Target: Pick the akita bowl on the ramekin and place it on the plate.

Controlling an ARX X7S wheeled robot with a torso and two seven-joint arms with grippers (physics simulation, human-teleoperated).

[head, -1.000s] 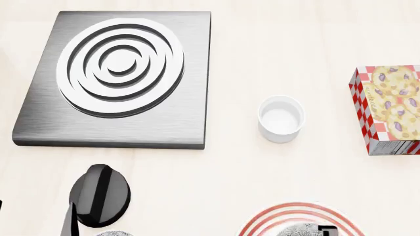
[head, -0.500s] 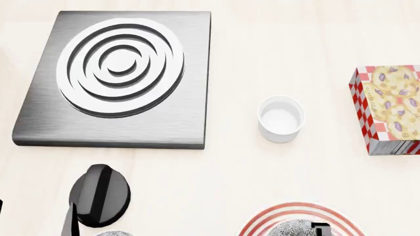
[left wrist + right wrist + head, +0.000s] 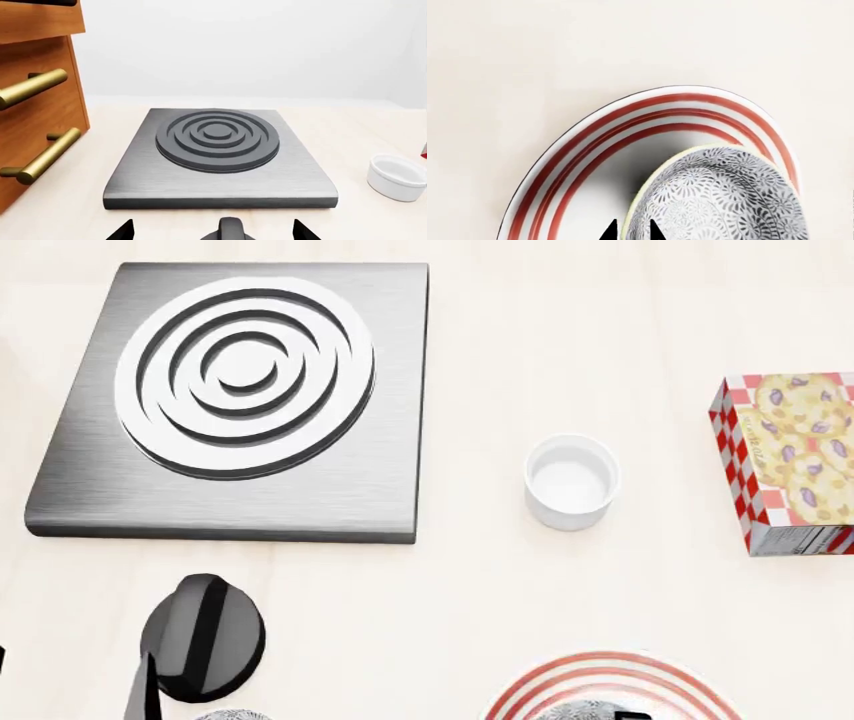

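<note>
The akita bowl (image 3: 720,200), grey-black patterned with a pale rim, sits tilted over the inner part of the red-ringed plate (image 3: 580,150) and casts a dark shadow on it. I cannot tell whether it touches the plate. My right gripper (image 3: 632,231) is shut on the bowl's rim, one fingertip (image 3: 608,231) outside and the other inside. In the head view only slivers of the bowl (image 3: 577,710) and plate (image 3: 607,672) show at the bottom edge. The white ramekin (image 3: 571,482) stands empty further back. My left gripper (image 3: 212,231) is open and holds nothing.
A steel burner slab (image 3: 80,490) with raised rings lies at the back left. A red-checked cookie box (image 3: 794,465) lies right of the ramekin. A wooden drawer unit (image 3: 40,100) stands beside the slab. A second patterned bowl (image 3: 234,715) peeks in by my left arm (image 3: 200,635).
In the head view the akita bowl and my right gripper have slipped toward the bottom edge, so less of both shows. The left arm has not moved.
</note>
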